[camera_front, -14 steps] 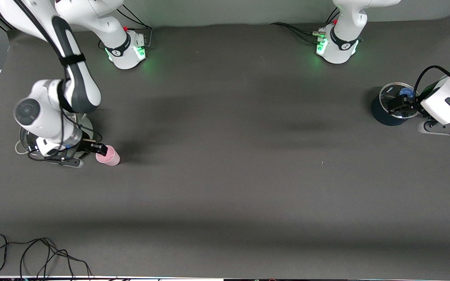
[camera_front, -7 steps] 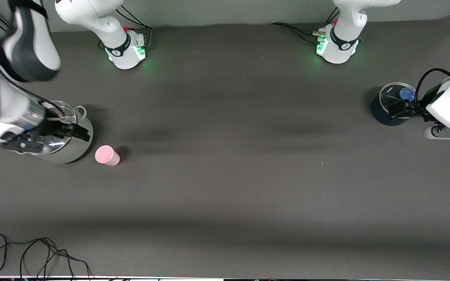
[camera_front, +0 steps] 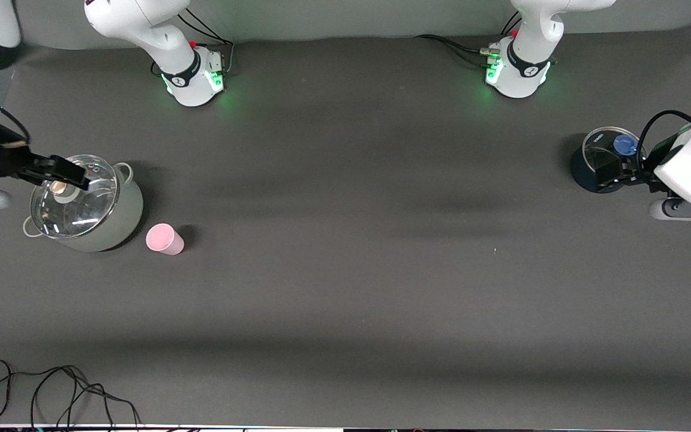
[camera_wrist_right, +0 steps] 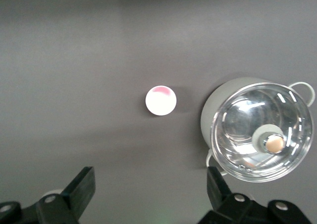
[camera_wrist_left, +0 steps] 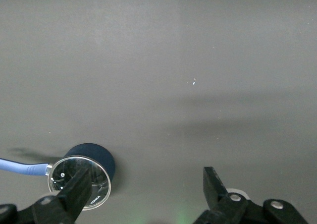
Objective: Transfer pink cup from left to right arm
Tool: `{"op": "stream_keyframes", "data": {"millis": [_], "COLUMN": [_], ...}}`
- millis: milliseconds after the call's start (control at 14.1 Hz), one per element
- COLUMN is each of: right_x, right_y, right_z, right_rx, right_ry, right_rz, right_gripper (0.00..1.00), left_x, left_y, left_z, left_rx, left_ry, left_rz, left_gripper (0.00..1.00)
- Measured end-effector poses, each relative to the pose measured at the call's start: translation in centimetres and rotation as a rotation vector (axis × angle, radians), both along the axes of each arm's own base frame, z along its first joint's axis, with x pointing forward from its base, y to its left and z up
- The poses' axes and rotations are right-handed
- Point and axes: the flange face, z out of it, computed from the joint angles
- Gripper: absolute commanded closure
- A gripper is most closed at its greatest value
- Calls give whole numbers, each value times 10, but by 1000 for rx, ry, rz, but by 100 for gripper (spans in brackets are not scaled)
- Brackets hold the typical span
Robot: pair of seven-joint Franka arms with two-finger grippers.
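Observation:
The pink cup (camera_front: 164, 239) stands free on the dark table, beside a pale pot with a glass lid (camera_front: 84, 207) and slightly nearer to the front camera. It also shows in the right wrist view (camera_wrist_right: 161, 100), well apart from the fingers. My right gripper (camera_front: 72, 173) is open and empty, up over the pale pot's lid; its midpoint shows in the right wrist view (camera_wrist_right: 149, 179). My left gripper (camera_front: 604, 174) is open and empty over a dark pot (camera_front: 588, 174) at the left arm's end of the table; its midpoint shows in the left wrist view (camera_wrist_left: 146, 179).
The pale pot also shows in the right wrist view (camera_wrist_right: 257, 135), and the dark pot in the left wrist view (camera_wrist_left: 96, 154). The dark pot has a glass lid and a blue side handle. Loose black cables (camera_front: 51, 390) lie at the table's near edge, toward the right arm's end.
My right gripper was at the pink cup, let it go, and has risen away over the pale pot. The cup stays standing in place. My left gripper shifted only slightly.

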Motion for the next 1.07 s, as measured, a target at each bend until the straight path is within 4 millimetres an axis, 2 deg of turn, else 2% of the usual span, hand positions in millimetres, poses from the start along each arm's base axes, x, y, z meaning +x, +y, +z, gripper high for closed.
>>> {"op": "stream_keyframes", "data": {"millis": [142, 1067], "right_x": [1, 4], "right_y": [-9, -4], "right_z": [-1, -3], "right_rx": [-1, -6], "right_ry": [1, 4], "right_rz": [-6, 11], "right_gripper": [0, 0], "left_x": [-1, -2], "left_y": [-2, 4], "left_z": [0, 2], "left_rx": [0, 0], "left_ry": [4, 5], "left_rz": [-3, 2], "left_gripper": [0, 0]}}
